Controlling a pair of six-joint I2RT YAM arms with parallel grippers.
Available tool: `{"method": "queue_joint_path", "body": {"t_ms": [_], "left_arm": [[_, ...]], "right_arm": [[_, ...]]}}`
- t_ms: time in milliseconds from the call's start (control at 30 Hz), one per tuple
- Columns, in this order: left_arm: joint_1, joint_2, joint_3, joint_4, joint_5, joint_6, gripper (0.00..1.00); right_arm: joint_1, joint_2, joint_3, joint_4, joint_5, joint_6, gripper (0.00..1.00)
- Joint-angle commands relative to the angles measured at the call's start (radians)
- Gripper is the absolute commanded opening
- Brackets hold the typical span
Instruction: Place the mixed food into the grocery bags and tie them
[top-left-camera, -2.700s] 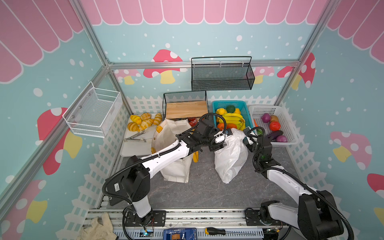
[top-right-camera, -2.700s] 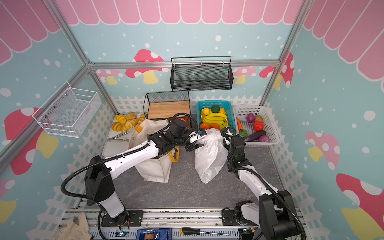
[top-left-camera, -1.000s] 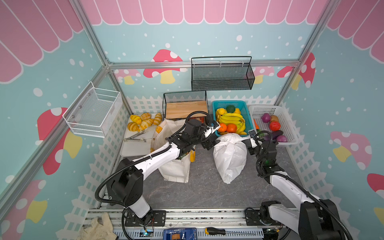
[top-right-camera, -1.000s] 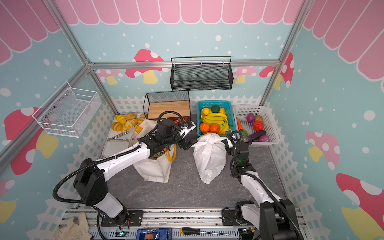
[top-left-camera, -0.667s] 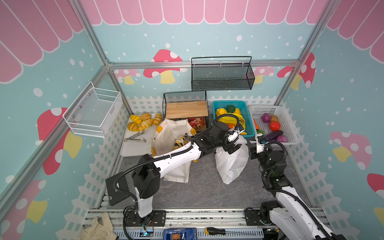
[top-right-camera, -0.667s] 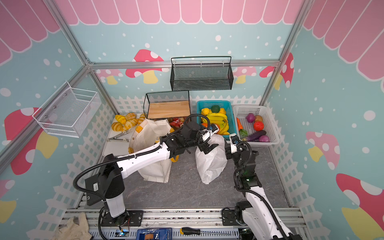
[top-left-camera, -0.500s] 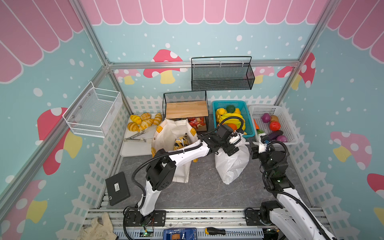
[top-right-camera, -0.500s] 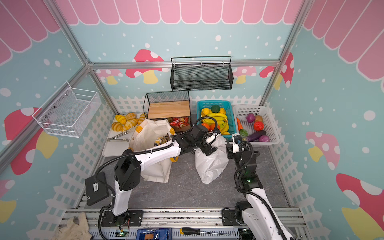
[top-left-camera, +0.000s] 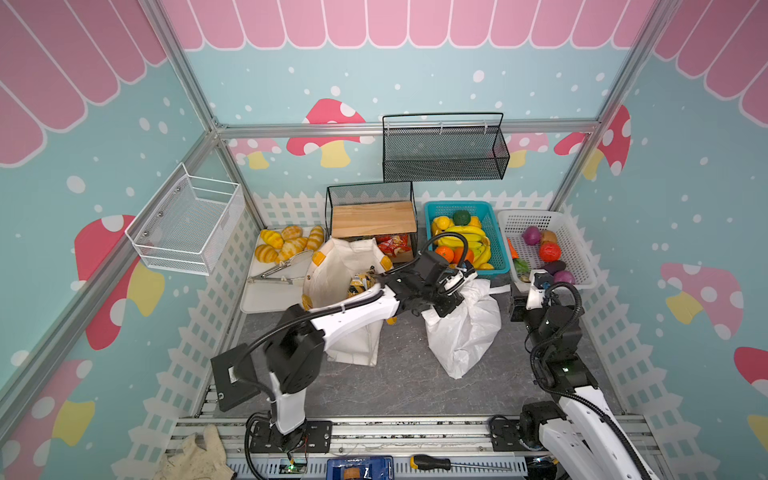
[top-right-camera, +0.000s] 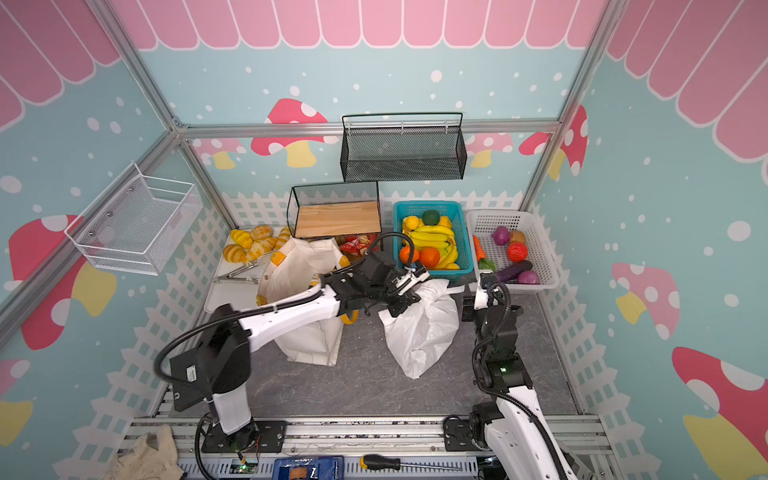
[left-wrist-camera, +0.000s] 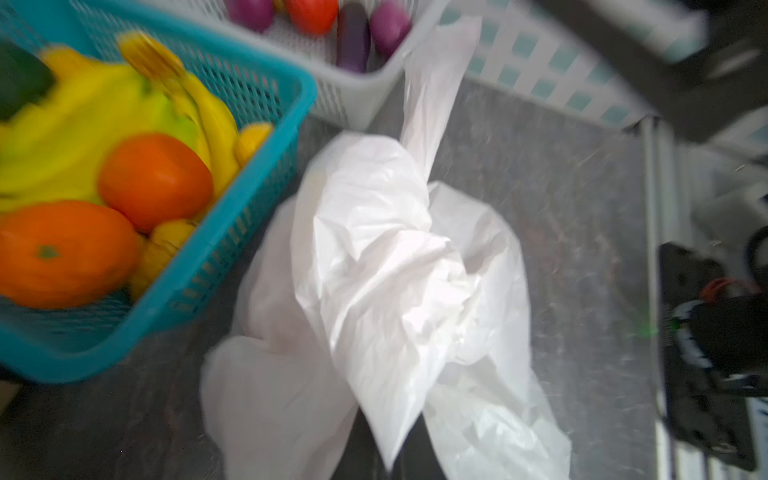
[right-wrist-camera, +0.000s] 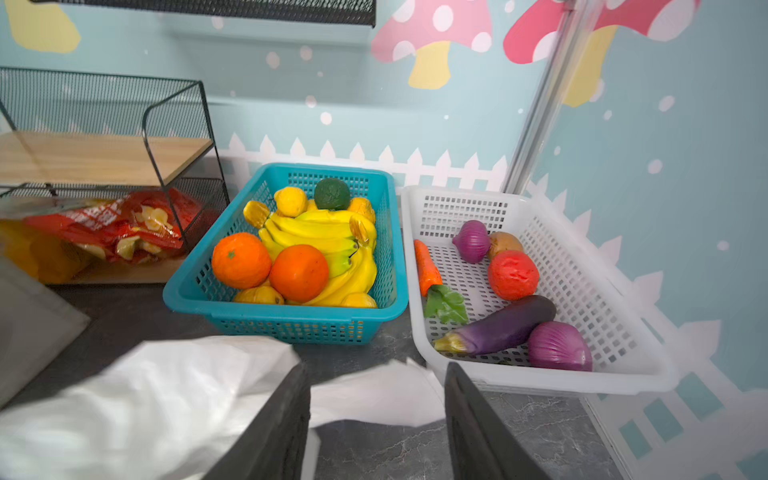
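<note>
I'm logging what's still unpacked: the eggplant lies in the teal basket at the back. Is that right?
Not quite. The eggplant lies in the white basket at the back, not the teal basket beside it, which holds only fruit. The right wrist view shows it.

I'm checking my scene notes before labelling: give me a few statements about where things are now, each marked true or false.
1. The eggplant lies in the white basket. True.
2. The right gripper is clamped shut. False: its jaws stand apart.
3. The oranges sit in the teal basket. True.
4. In both top views the white plastic bag lies left of the canvas tote. False: it lies to the tote's right.
</note>
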Motion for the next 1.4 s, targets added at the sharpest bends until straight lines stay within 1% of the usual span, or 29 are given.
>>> {"method": "queue_joint_path", "body": {"t_ms": [0,67,133,200,267,333,400,467,533,567,633,667,800,867,900,933,967,1000,1033,1100,1133,1167,1267,1367], "left_arm": [[0.063,-0.230,-0.034,0.238,0.103,-0.122,0.00],[0.108,-0.328,-0.042,0.225,0.054,-0.141,0.00],[0.134,-0.406,-0.024,0.149,-0.044,-0.097,0.00],[0.168,-0.467,0.004,0.043,-0.143,-0.046,0.00],[0.222,-0.517,0.014,-0.046,-0.255,0.003,0.00],[0.279,-0.546,0.021,-0.131,-0.348,0.037,0.00],[0.340,-0.568,0.000,-0.165,-0.413,0.054,0.00],[0.405,-0.588,-0.034,-0.185,-0.458,0.052,0.00],[0.465,-0.600,-0.076,-0.178,-0.461,0.042,0.00],[0.498,-0.602,-0.096,-0.177,-0.444,0.027,0.00],[0.541,-0.604,-0.138,-0.168,-0.384,-0.002,0.00],[0.554,-0.601,-0.160,-0.166,-0.354,-0.015,0.00],[0.560,-0.612,-0.245,-0.171,-0.330,-0.046,0.00],[0.561,-0.630,-0.284,-0.158,-0.261,-0.074,0.00],[0.559,-0.640,-0.300,-0.151,-0.223,-0.096,0.00],[0.558,-0.651,-0.314,-0.152,-0.183,-0.108,0.00],[0.555,-0.657,-0.327,-0.153,-0.173,-0.123,0.00],[0.551,-0.660,-0.340,-0.153,-0.170,-0.148,0.00],[0.548,-0.652,-0.351,-0.159,-0.160,-0.182,0.00],[0.540,-0.611,-0.381,-0.166,-0.120,-0.251,0.00],[0.533,-0.573,-0.395,-0.176,-0.103,-0.281,0.00],[0.523,-0.537,-0.407,-0.187,-0.093,-0.299,0.00],[0.458,-0.420,-0.435,-0.227,-0.093,-0.312,0.00],[0.391,-0.344,-0.449,-0.245,-0.107,-0.323,0.00]], "right_arm": [[-0.002,-0.088,0.064,-0.044,0.075,0.035,0.56],[-0.002,-0.126,0.084,-0.045,0.046,0.030,0.58],[0.000,-0.096,0.133,-0.064,-0.035,0.030,0.58],[0.004,-0.025,0.186,-0.069,-0.158,0.042,0.60],[0.033,0.058,0.216,-0.015,-0.314,0.071,0.64],[0.112,0.152,0.239,0.063,-0.402,0.101,0.67],[0.226,0.259,0.274,0.125,-0.425,0.118,0.71],[0.344,0.386,0.324,0.173,-0.418,0.127,0.73],[0.430,0.504,0.362,0.231,-0.443,0.157,0.75],[0.471,0.568,0.384,0.265,-0.458,0.175,0.76],[0.518,0.683,0.433,0.295,-0.457,0.210,0.78],[0.531,0.747,0.457,0.306,-0.457,0.225,0.78],[0.548,0.920,0.532,0.321,-0.467,0.257,0.79],[0.554,0.978,0.556,0.319,-0.449,0.254,0.78],[0.555,1.003,0.567,0.319,-0.441,0.254,0.76],[0.555,1.021,0.575,0.321,-0.443,0.251,0.71],[0.556,1.032,0.584,0.321,-0.448,0.247,0.63],[0.555,1.043,0.592,0.322,-0.445,0.241,0.51],[0.554,1.048,0.598,0.317,-0.434,0.234,0.35],[0.553,1.030,0.594,0.315,-0.395,0.206,0.14],[0.551,1.010,0.588,0.316,-0.368,0.187,0.06],[0.548,0.988,0.583,0.316,-0.350,0.170,0.01],[0.537,0.924,0.558,0.350,-0.343,0.139,0.00],[0.517,0.896,0.531,0.400,-0.393,0.176,0.00]]}}
